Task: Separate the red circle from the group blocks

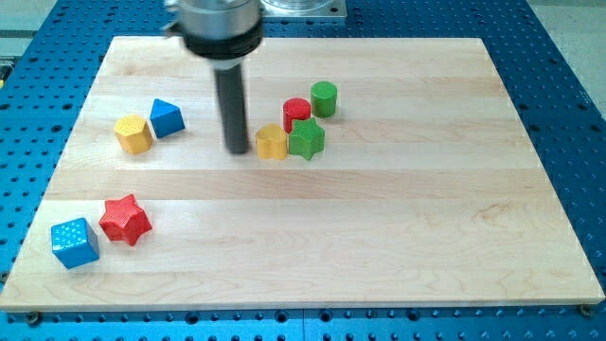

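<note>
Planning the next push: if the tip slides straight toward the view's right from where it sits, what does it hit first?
Most likely the yellow block: my tip sits just to its left, with no block between. The green star lies right behind it.

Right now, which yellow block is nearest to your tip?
The yellow block beside the green star, just right of my tip; the other yellow block sits far left.

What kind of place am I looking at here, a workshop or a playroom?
Most likely a robotics lab bench. A wooden board lies on a blue perforated table, with small coloured blocks such as the red circle on it, and my tip stands just left of the yellow block.
</note>
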### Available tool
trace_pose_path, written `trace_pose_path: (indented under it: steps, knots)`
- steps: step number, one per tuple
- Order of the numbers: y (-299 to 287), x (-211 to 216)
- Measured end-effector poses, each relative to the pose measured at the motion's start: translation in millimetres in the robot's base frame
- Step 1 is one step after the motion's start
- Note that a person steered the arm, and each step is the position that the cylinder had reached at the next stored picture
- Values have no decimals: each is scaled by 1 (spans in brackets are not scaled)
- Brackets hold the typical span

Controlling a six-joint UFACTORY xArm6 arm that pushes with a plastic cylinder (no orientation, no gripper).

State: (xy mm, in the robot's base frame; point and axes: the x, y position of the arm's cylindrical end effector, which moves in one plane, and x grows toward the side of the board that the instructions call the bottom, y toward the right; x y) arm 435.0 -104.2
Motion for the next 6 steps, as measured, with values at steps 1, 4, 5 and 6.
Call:
trace_pose_path:
  steps: [1, 4, 5, 6]
  knots:
    - [50, 30]
    - [102, -105]
    - [120, -106]
    - [133, -156]
